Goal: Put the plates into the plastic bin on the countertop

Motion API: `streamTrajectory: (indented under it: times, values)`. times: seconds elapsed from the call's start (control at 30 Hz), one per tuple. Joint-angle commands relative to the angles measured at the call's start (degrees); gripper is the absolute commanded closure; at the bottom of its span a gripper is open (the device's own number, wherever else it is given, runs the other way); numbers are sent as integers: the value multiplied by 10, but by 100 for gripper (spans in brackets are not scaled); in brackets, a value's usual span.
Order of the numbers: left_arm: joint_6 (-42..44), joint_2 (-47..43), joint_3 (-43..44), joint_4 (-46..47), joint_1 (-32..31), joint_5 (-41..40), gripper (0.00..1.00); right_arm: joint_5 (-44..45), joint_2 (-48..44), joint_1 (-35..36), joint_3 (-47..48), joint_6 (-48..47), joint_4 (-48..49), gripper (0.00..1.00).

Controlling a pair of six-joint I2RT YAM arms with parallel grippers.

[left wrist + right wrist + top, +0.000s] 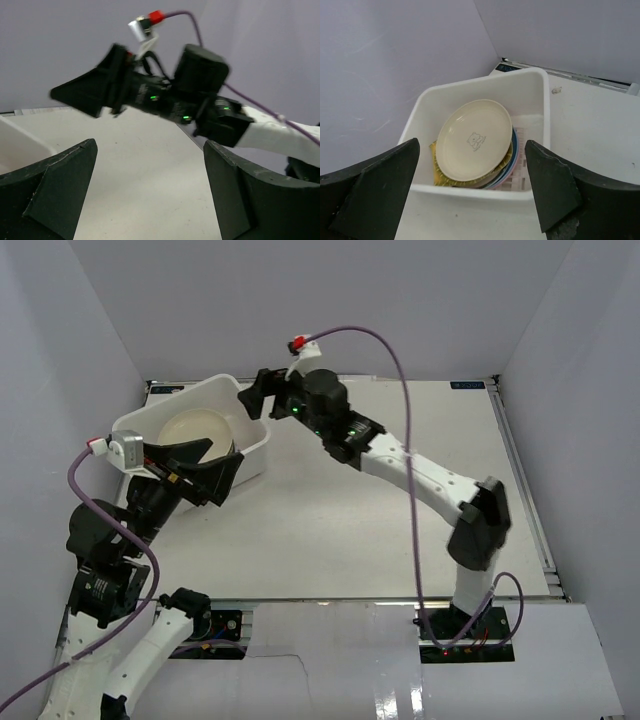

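the white rectangular plastic bin with a rolled rim [470, 191] sits directly below and ahead of the right pincer [256, 396]. that pincer's two black fingers [375, 190] are spread wide with nothing between them, and in the right wrist view they frame the bin from either side. inside the bin, between those fingers, lies a stack of plates. the round cream plate with a small bear-like print at its centre [475, 137] is on top, face up toward the pincer. under it a yellow woven plate [436, 172] pokes out toward the finger on the left of that view. the rims of a blue plate [514, 142] and a pink plate [503, 176] show toward the other finger, next to the slotted vent holes [522, 155] low in the bin. how many plates make up the stack cannot be counted.

the left pincer [205, 470] is also open and empty, its fingers well apart. it hovers at the bin's near corner. in the left wrist view a bit of the bin's wall shows just beside its left finger, and bare white tabletop [150, 165] lies between and beyond its fingers. straight ahead of it, blurred, is the right pincer on its arm, with a purple cable [400, 370] looping up from the wrist.
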Motion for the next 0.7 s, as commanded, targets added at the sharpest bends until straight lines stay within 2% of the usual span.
streamTrajectory:
  times: [0.0,0.03,0.13,0.2,0.27,0.3,0.4,0.5,0.6,0.67]
  values:
    - [-11,10,13,-22,-1,12,2,28,-166,-2,-117,-63,69,10]
    - [-11,8,10,-25,-1,21,2,41,-201,-3,-163,-94,76,10]
    - [-13,-9,-17,-40,-1,33,2,131,-362,-3,-404,-152,104,10]
    - [-15,-18,-45,-48,-1,33,2,178,-483,-3,-493,-166,110,10]
    - [-22,-27,-61,-68,-1,24,2,208,-558,-2,-606,-167,103,10]
    - [-29,-30,-81,-71,-1,26,2,216,-618,-2,-637,-160,94,10]
    - [-41,-35,-121,-74,-1,46,2,230,-709,-3,-732,-130,39,10]
    - [-51,-34,-146,-68,-1,58,2,250,-763,-3,-794,-102,15,10]
    - [-49,-19,-160,-55,-1,59,2,252,-794,-3,-797,-112,16,10]
    - [-41,0,-135,-42,-1,53,2,253,-800,-3,-773,-139,21,10]
